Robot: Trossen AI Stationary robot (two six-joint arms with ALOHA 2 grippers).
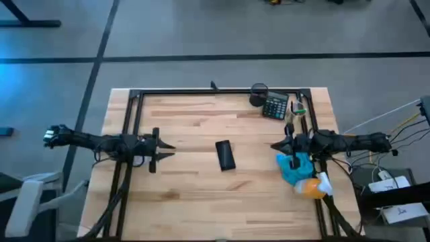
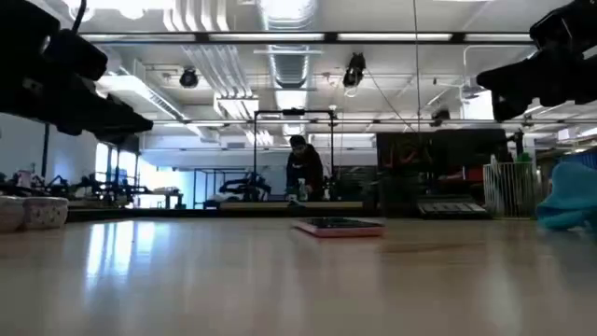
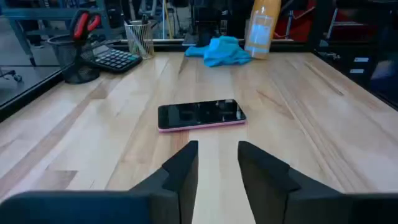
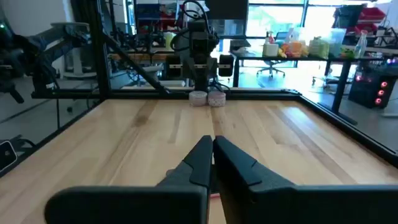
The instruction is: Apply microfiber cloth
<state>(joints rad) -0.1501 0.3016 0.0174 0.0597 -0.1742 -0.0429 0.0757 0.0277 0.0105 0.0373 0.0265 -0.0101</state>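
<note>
Turquoise microfiber cloth [image 1: 294, 169] lies crumpled beside right end effector [image 1: 277, 146], fingers together; left end effector [image 1: 169, 149] narrowly parted.

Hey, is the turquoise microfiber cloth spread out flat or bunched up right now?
Bunched up. The turquoise microfiber cloth lies in a crumpled heap beside the orange spray bottle, showing folds and a raised lump rather than a flat sheet.

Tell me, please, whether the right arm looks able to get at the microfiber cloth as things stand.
Probably yes. The right end effector is raised above the table, fingers shut, and the microfiber cloth lies almost under that arm's wrist. Only the orange spray bottle lies beside it, on the far side from the end effector.
</note>
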